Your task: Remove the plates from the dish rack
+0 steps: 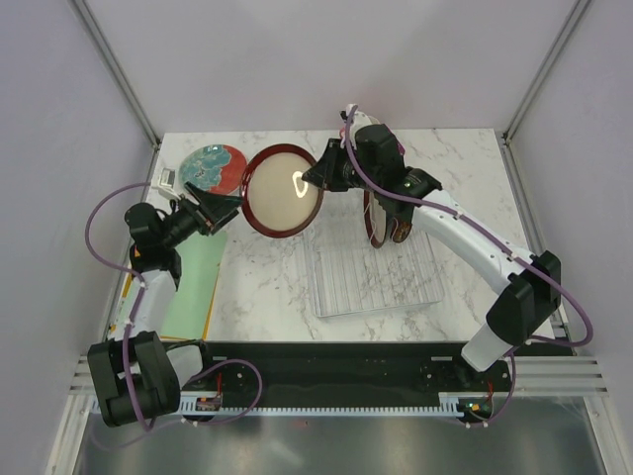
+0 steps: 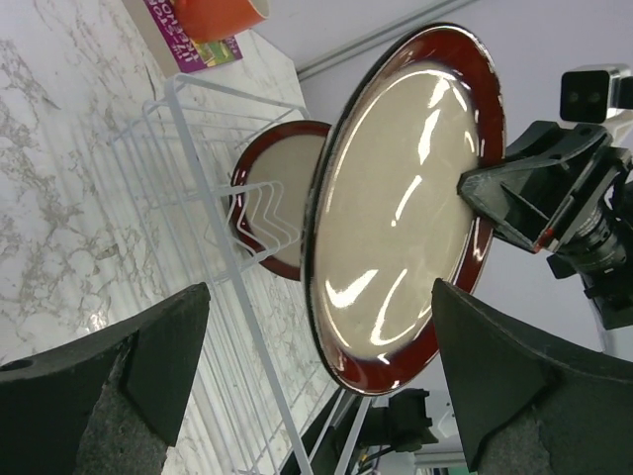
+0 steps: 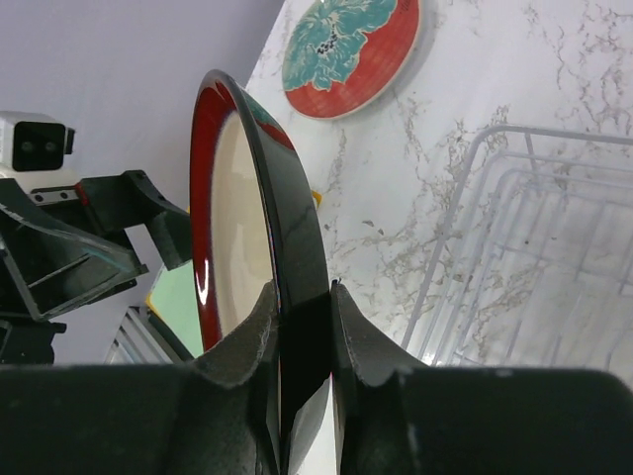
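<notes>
My right gripper (image 1: 318,178) is shut on the rim of a cream plate with a red rim (image 1: 284,190), holding it nearly flat above the table, left of the dish rack (image 1: 376,269). In the right wrist view both pads press the plate's dark edge (image 3: 287,228). My left gripper (image 1: 226,210) is open just left of this plate. In the left wrist view the plate (image 2: 406,208) hangs ahead of the wide-open fingers (image 2: 148,346), untouched. A second red-rimmed plate (image 1: 382,213) stands upright in the rack (image 2: 198,168).
A teal and red floral plate (image 1: 213,168) lies flat at the table's back left. A green mat (image 1: 193,282) lies by the left arm. An orange cup (image 2: 213,12) and a small box (image 2: 188,45) sit beyond the rack in the left wrist view.
</notes>
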### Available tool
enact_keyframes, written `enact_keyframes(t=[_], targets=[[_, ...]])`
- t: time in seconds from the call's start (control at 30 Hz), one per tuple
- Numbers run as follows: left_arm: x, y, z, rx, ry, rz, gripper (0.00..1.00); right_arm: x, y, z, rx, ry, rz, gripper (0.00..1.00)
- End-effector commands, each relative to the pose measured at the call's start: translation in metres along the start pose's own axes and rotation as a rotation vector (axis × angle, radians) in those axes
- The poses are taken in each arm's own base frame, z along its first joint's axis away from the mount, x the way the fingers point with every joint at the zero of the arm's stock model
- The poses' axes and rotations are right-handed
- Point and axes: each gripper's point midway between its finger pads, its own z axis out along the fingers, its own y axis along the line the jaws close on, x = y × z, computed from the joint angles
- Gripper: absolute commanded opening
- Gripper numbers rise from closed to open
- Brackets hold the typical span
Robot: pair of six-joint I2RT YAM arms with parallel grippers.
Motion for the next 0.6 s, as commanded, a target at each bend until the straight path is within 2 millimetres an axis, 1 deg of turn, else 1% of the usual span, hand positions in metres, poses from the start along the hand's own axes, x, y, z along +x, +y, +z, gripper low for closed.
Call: enact_keyframes(t=[0.0, 0.07, 0.1, 0.13, 0.2, 0.27, 0.3, 0.33, 0.4, 0.43, 0.53, 0.57], targets=[[0.003, 0.008, 0.002, -0.017, 0.003, 0.064, 1.0, -0.061, 0.06, -0.034, -0.235, -0.195, 0.026, 0.0], [0.006, 0.009, 0.007, -0.008, 0.011, 0.046, 1.0, -0.061, 0.061, -0.033, -0.259, -0.198, 0.043, 0.0], [0.007, 0.009, 0.008, -0.003, 0.011, 0.041, 1.0, -0.054, 0.06, -0.029, -0.265, -0.182, 0.065, 0.0], [0.005, 0.006, 0.011, 0.014, 0.004, 0.045, 1.0, -0.056, 0.065, -0.03, -0.304, -0.193, 0.071, 0.0], [0.007, 0.006, 0.016, 0.026, 0.019, 0.039, 0.99, -0.049, 0.064, -0.026, -0.318, -0.177, 0.091, 0.0], [0.006, 0.006, 0.021, 0.038, 0.017, 0.041, 0.95, -0.05, 0.069, -0.027, -0.354, -0.184, 0.117, 0.0], [0.005, 0.005, 0.022, 0.044, 0.015, 0.042, 0.93, -0.044, 0.066, -0.024, -0.362, -0.171, 0.132, 0.0], [0.002, 0.002, 0.023, 0.057, 0.009, 0.051, 0.91, -0.046, 0.07, -0.026, -0.393, -0.177, 0.149, 0.0], [-0.002, 0.005, 0.027, 0.053, 0.006, 0.055, 0.88, -0.043, 0.066, -0.023, -0.398, -0.17, 0.169, 0.0], [-0.003, 0.006, 0.028, 0.05, 0.006, 0.059, 0.86, -0.046, 0.07, -0.024, -0.421, -0.179, 0.187, 0.0], [-0.007, 0.012, 0.033, 0.046, 0.01, 0.05, 0.74, -0.045, 0.067, -0.022, -0.45, -0.175, 0.208, 0.0], [-0.008, 0.014, 0.034, 0.042, 0.012, 0.047, 0.64, -0.043, 0.066, -0.02, -0.45, -0.165, 0.214, 0.0]])
